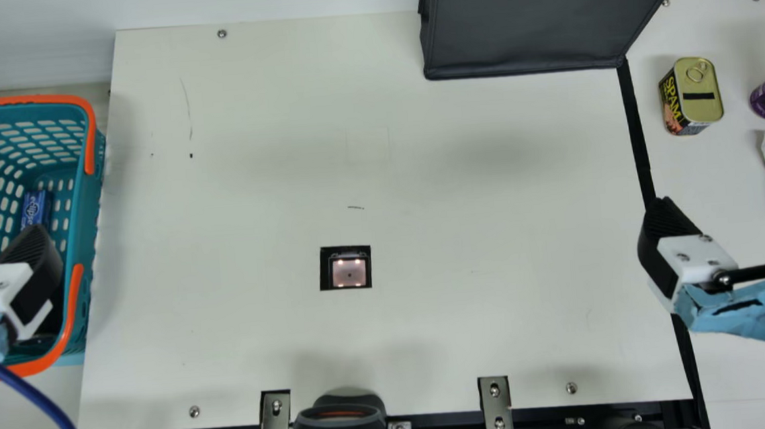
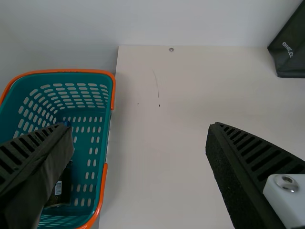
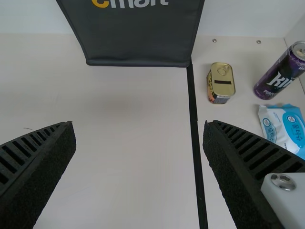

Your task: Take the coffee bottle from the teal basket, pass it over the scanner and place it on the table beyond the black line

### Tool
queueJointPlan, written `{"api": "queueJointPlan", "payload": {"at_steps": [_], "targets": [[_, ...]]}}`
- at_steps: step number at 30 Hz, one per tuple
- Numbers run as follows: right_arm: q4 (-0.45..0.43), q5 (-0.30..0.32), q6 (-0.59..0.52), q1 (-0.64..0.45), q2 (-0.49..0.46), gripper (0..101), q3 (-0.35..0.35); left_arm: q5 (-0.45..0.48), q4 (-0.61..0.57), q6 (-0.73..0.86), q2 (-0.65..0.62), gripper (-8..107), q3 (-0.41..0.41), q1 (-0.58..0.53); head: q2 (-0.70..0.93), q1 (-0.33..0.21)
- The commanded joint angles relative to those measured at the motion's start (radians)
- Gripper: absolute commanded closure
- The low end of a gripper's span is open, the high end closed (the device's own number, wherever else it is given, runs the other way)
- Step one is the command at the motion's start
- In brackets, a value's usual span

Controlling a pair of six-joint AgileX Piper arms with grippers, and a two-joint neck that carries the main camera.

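Bottle [image 2: 65,192], perhaps, inside teal basket [image 1: 89,201], well apart from black line [image 1: 634,123]

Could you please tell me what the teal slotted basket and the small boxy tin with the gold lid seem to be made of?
The teal, orange-edged slotted basket looks like moulded plastic, smooth with a soft sheen, given its regular slots and even colour. The small boxy gold-lidded tin seems thin metal: satiny lid, ring pull. Its printed side could be painted or labelled.
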Motion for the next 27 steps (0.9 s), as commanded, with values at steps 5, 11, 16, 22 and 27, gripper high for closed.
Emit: {"api": "queueJointPlan", "payload": {"at_steps": [5, 11, 16, 22, 27], "targets": [[0.000, -0.001, 0.000, 0.000, 0.000, 6, 0.000, 0.000, 0.000, 0.000, 0.000, 9, 0.000, 0.000, 0.118, -0.029], [0.000, -0.001, 0.000, 0.000, 0.000, 6, 0.000, 0.000, 0.000, 0.000, 0.000, 9, 0.000, 0.000, 0.258, -0.029], [0.000, -0.001, 0.000, 0.000, 0.000, 6, 0.000, 0.000, 0.000, 0.000, 0.000, 9, 0.000, 0.000, 0.351, -0.029], [0.000, -0.001, 0.000, 0.000, 0.000, 6, 0.000, 0.000, 0.000, 0.000, 0.000, 9, 0.000, 0.000, 0.351, -0.029], [0.000, -0.001, 0.000, 0.000, 0.000, 6, 0.000, 0.000, 0.000, 0.000, 0.000, 9, 0.000, 0.000, 0.351, -0.029]]}}
